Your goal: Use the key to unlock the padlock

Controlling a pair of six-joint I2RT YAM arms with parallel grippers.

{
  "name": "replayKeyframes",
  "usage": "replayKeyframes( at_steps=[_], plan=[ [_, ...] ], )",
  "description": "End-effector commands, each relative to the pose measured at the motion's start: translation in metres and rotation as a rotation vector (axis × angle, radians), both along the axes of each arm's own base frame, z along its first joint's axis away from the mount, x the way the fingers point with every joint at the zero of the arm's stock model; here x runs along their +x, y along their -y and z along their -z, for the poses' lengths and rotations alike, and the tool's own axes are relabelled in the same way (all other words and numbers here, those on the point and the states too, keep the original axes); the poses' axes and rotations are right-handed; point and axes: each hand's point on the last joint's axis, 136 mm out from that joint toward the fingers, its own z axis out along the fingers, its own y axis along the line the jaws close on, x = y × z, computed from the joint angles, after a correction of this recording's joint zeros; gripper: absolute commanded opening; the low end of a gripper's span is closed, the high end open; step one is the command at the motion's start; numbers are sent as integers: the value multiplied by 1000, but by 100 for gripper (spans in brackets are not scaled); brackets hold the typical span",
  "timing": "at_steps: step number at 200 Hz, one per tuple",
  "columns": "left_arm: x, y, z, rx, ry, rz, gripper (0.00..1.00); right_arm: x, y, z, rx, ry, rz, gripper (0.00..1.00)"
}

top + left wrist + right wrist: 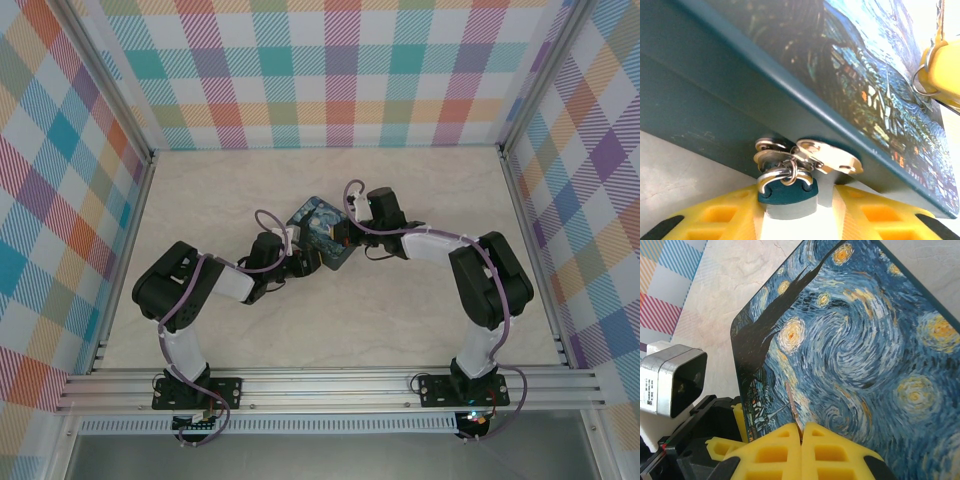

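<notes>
Where the arms meet: mid-counter (420,330), at the tin (322,228).
Tin: dark blue, with a starry-night lid.
Padlock (787,194): teal body; silver shackle threaded through the hasp (827,157) on the tin's side wall; body sits between the left fingers.
Left end effector (796,200): yellow fingers (725,217) flank the padlock body, one on each side; cannot tell whether they clamp it.
Key (792,405): thin dark sliver sticking out from the right fingertips, in front of the lid, apart from the padlock.
Right end effector (801,429): closed on the key; a silver ring (916,82) hangs beside it in the left wrist view.
</notes>
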Motion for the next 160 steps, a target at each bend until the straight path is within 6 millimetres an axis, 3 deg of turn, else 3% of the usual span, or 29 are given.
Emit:
replayKeyframes(
  at_steps=[1, 112, 160],
  plan=[
    [10, 0, 2, -28, -33, -46, 39, -14, 0, 9, -23, -35, -20, 0],
    [17, 0, 3, -79, -70, -103, 38, -15, 0, 10, -26, -36, -22, 0],
    [18, 4, 4, -87, -78, -91, 32, -15, -1, 3, -15, -10, -28, 0]
  ],
)
